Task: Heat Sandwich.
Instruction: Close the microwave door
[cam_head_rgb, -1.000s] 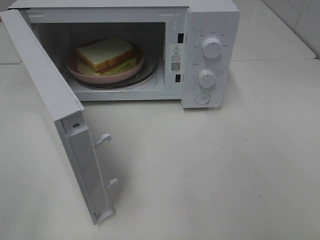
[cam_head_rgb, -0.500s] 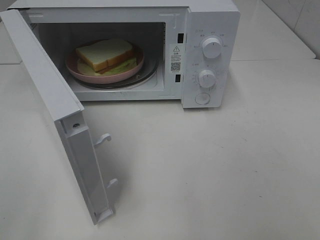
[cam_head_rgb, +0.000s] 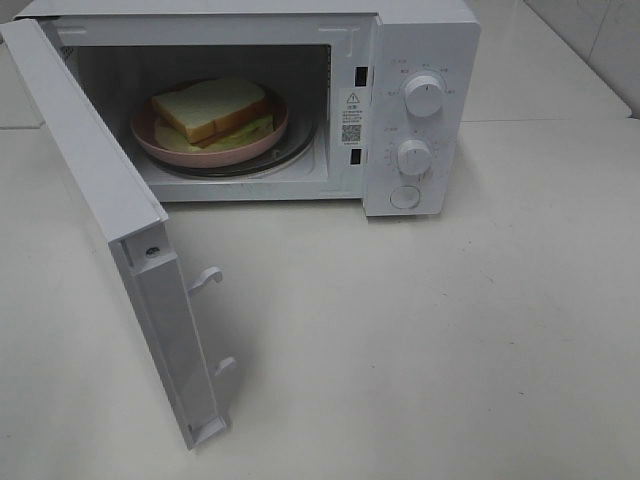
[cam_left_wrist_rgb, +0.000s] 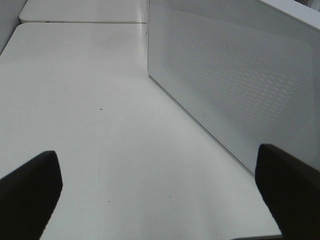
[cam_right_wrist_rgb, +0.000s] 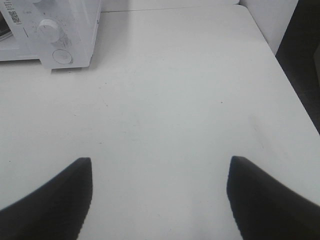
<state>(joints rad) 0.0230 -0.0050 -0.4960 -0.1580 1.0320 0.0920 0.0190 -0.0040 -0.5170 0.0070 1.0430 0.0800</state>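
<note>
The sandwich (cam_head_rgb: 212, 108) of pale bread with tan crust lies on a round pink plate (cam_head_rgb: 165, 147) inside the white microwave (cam_head_rgb: 420, 40), on its glass turntable. The microwave door (cam_head_rgb: 110, 200) stands wide open, swung out to the left. Neither arm shows in the exterior high view. My left gripper (cam_left_wrist_rgb: 160, 192) is open over bare table, with the outer face of the open door (cam_left_wrist_rgb: 235, 75) just ahead of it. My right gripper (cam_right_wrist_rgb: 159, 192) is open and empty above the table, well to the right of the microwave's control panel (cam_right_wrist_rgb: 55, 35).
Two white knobs (cam_head_rgb: 423, 95) and a round button (cam_head_rgb: 405, 197) sit on the microwave's right panel. Door latch hooks (cam_head_rgb: 205, 278) stick out from the door's inner edge. The table's right edge (cam_right_wrist_rgb: 295, 95) runs near the right gripper, with dark floor beyond.
</note>
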